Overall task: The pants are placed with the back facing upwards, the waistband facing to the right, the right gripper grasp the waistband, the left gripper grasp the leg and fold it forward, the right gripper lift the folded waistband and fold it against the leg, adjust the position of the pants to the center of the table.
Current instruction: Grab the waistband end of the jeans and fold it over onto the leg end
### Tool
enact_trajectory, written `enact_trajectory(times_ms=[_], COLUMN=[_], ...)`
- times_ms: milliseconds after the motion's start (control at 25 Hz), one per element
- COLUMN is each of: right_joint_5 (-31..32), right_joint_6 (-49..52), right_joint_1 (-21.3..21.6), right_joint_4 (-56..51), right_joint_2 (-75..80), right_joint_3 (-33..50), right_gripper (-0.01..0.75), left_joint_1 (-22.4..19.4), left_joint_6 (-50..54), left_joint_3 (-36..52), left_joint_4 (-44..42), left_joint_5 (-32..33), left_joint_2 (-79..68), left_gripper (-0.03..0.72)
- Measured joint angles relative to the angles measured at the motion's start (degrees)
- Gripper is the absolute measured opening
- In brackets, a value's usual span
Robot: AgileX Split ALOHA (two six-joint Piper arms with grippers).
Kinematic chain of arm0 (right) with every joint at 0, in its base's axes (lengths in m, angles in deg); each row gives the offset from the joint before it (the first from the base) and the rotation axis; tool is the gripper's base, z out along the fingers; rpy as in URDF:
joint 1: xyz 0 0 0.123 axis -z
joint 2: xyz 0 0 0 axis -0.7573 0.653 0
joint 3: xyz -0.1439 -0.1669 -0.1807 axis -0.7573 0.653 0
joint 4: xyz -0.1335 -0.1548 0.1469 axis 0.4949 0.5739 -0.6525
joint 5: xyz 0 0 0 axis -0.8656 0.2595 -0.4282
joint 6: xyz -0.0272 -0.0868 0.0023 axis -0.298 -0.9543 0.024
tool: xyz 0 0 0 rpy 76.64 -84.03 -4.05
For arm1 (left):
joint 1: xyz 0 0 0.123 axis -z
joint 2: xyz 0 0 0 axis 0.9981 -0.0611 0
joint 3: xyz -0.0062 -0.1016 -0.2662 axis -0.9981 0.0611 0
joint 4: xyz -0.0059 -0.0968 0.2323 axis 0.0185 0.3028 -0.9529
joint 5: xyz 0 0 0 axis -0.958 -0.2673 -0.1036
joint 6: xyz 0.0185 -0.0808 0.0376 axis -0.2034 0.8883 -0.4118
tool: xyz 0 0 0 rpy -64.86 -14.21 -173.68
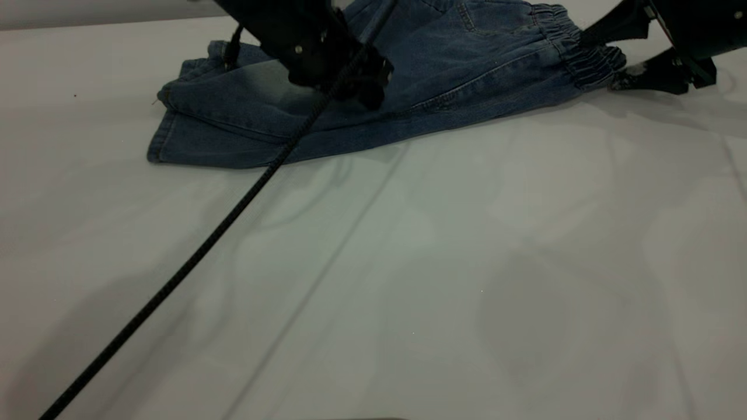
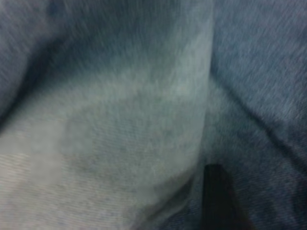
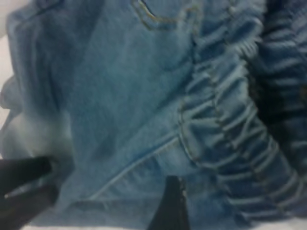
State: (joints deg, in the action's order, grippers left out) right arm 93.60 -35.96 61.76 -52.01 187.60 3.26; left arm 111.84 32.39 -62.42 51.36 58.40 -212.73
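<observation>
The blue denim pants (image 1: 467,70) lie folded lengthwise at the far side of the table (image 1: 467,262), with the stacked leg ends (image 1: 192,140) at the left and the ruffled waistband (image 1: 575,49) at the right. My left gripper (image 1: 356,81) rests down on the middle of the pants, and faded denim (image 2: 120,120) fills its wrist view. My right gripper (image 1: 621,55) is open at the waistband's end, one finger above it and one low by the table. The right wrist view shows one finger (image 3: 169,206) against the gathered waistband (image 3: 230,124).
A thick black braided cable (image 1: 204,245) runs from the left gripper diagonally across the table to the near left corner. A back pocket seam (image 3: 163,19) shows near the waistband. Bare tabletop spreads in front of the pants.
</observation>
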Motion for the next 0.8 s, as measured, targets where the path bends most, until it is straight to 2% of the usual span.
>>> enact_trajectory(times_ms=[440,600,800], right_joint_5=[-6.0,-11.0,-18.6], right_joint_6=[-9.5,-10.0,-12.8], right_joint_1=[-8.1,-11.1,-11.4], right_joint_4=[-6.2,-8.8,-15.4], right_joint_2=[0.0,0.0,0.0], right_joint_3=[0.0,0.0,0.0], right_gripper=[0.571,0.528,0.433], left_joint_1=[0.0,0.0,0.0], left_joint_6=[0.0,0.0,0.0], left_joint_3=[-0.2,-0.2,-0.4], left_joint_4=[0.2,0.3,0.3], left_joint_5=[0.5,0.8,1.7], left_joint_2=[-1.4,-1.4,-1.4], left_gripper=[0.38,0.38,0.38])
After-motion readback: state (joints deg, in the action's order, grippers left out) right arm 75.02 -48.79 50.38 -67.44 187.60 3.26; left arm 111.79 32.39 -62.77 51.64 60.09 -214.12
